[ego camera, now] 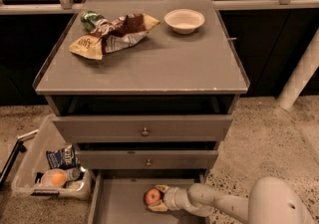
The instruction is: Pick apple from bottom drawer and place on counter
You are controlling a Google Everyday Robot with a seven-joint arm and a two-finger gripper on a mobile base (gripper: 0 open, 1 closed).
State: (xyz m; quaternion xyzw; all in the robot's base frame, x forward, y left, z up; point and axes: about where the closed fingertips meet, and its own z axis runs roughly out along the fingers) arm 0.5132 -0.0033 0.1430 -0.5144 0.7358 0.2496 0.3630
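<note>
The small red apple (152, 196) lies on the flat grey floor of the open bottom drawer (119, 203), near its middle. My gripper (155, 198) reaches in from the right, low over the drawer floor, with its pale fingers (161, 206) on either side of the apple. My white arm (224, 205) runs off to the lower right. The counter (149, 63) above is the wide grey cabinet top with a chipped front edge.
Crumpled snack bags (112, 34) and a white bowl (184, 20) lie on the back of the counter. Two taller drawers with knobs (145, 131) stick out above the bottom drawer. A clear bin (47, 178) with an orange-capped container stands on the floor at left. A white post (299, 76) stands at right.
</note>
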